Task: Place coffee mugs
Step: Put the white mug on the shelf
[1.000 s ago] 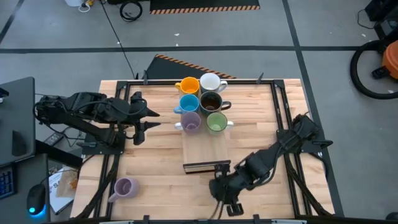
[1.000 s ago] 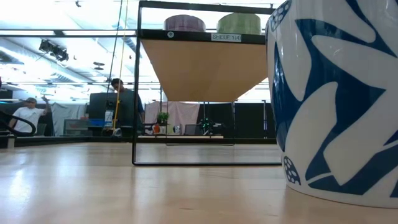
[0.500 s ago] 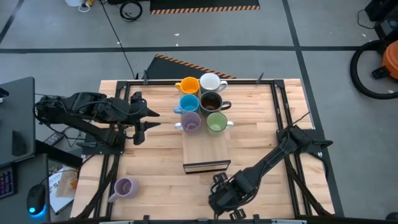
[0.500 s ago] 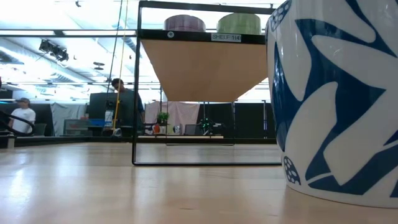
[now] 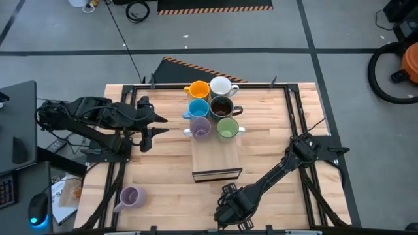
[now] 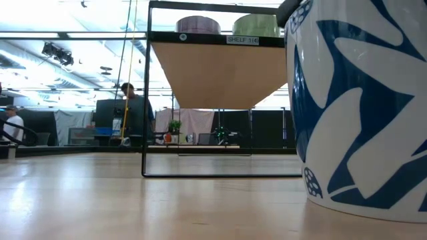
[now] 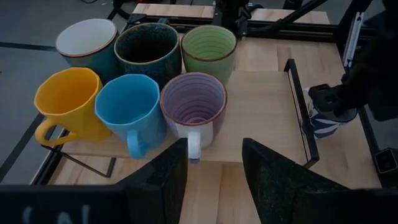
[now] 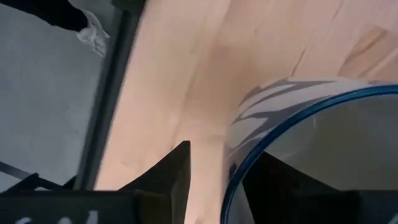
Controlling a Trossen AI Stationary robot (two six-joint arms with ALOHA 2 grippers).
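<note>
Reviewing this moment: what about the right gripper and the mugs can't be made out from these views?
- High view: the right gripper covers the blue-and-white mug beneath it.
- Right wrist view: only part of that blue-and-white mug rim shows; whether the fingers grip it is unclear.
- Low view: the mug is cut off by the edge, its handle unseen.
- Left wrist view: the right arm hides most of it.

Two dark, near-black jointed arms: left arm (image 5: pixel 91 117), right arm (image 5: pixel 281 173); matte segmented links; flat black fingers (image 7: pixel 165 180); thin black cabling.
</note>
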